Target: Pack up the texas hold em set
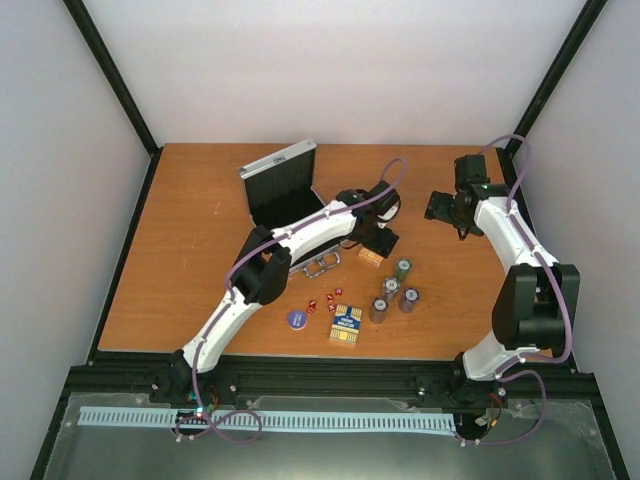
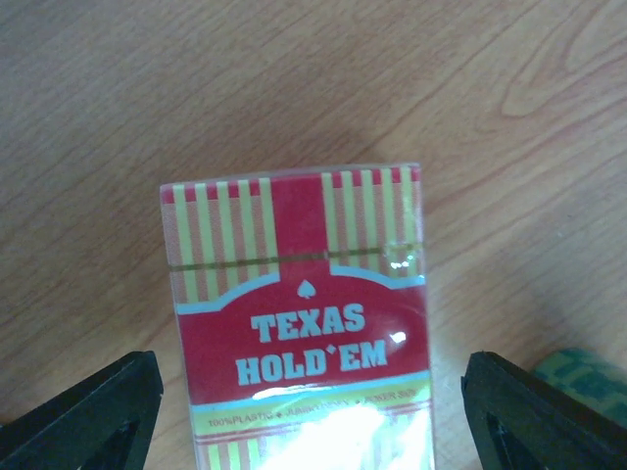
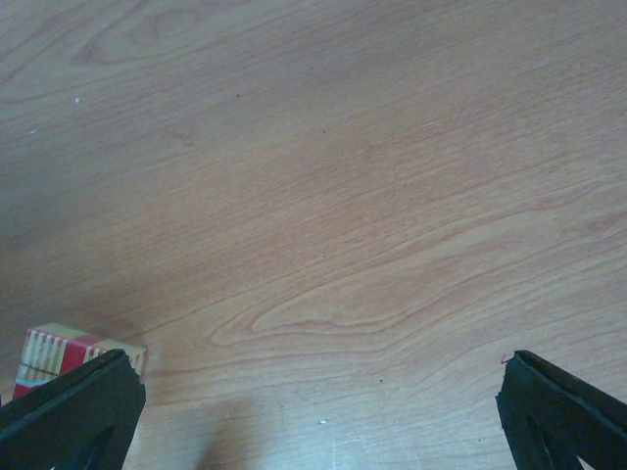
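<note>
Case: the silver case [image 1: 280, 186] stands open at the left rear of the table [image 1: 170, 270], lid raised and black lining showing. The left arm hides part of its tray.
Left gripper: the left gripper [image 2: 309, 397] has its jaws apart, straddling the red card box [image 2: 299, 323]. There is a gap on both sides and no contact.
Step in hand: judged to be the grasp of that box. Centre it and close squarely on the long sides. The glossy wrap may slip, so lift straight up before swinging.
Loose pieces: the blue disc [image 1: 296, 318], red dice [image 1: 326, 300] and blue-yellow card box [image 1: 345, 325] lie nearer the front edge.
Clearance: the chip stacks [image 1: 395, 290] stand to the front right of the box, and a green one shows beside the right-hand finger. The route left to the case looks open.
Right gripper: the right gripper [image 1: 445, 207] has its jaws apart and holds nothing, over bare wood near the right edge.
</note>
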Tool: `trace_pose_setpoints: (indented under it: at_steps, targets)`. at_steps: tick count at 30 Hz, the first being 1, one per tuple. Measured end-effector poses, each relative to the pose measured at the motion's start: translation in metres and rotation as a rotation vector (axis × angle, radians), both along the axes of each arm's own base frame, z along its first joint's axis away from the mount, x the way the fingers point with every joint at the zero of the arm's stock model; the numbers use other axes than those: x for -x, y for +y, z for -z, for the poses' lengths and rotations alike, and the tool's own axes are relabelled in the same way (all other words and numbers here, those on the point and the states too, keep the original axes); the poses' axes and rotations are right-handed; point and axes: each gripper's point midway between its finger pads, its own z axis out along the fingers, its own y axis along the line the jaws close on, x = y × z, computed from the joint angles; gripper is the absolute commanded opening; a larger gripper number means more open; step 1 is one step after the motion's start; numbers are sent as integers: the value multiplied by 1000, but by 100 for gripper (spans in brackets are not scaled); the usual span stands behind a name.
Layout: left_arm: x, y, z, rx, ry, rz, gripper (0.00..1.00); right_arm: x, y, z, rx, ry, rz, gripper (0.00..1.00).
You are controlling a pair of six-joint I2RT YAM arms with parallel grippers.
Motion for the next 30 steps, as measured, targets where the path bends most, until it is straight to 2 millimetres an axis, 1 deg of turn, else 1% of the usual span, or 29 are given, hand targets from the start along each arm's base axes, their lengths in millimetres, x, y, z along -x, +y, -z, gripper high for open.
trace_pose_setpoints:
  at_steps: [4,11,15,18,19,21,25,28,30]
  targets:
    - [-5,1,6,-18,-11,-16,90,4,4,2,-16,-3,-18,100]
    - [-7,3,22,-45,-7,-30,90,12,9,4,-42,-9,-34,100]
    - [-7,2,22,-49,-12,-31,88,15,11,9,-55,0,-41,100]
    - [-6,2,23,-58,-20,-30,78,14,13,9,-63,-1,-44,100]
    - [-6,2,24,-61,-22,-31,71,14,13,9,-64,-2,-44,100]
    - [-6,3,24,-68,-26,-32,62,14,13,9,-65,-4,-45,100]
    - [-7,4,25,-80,-37,-26,58,15,13,11,-66,-1,-40,100]
    - [-7,4,25,-82,-40,-22,48,17,11,15,-61,8,-29,100]
    - [-7,4,25,-82,-43,-14,45,17,10,15,-56,8,-22,100]
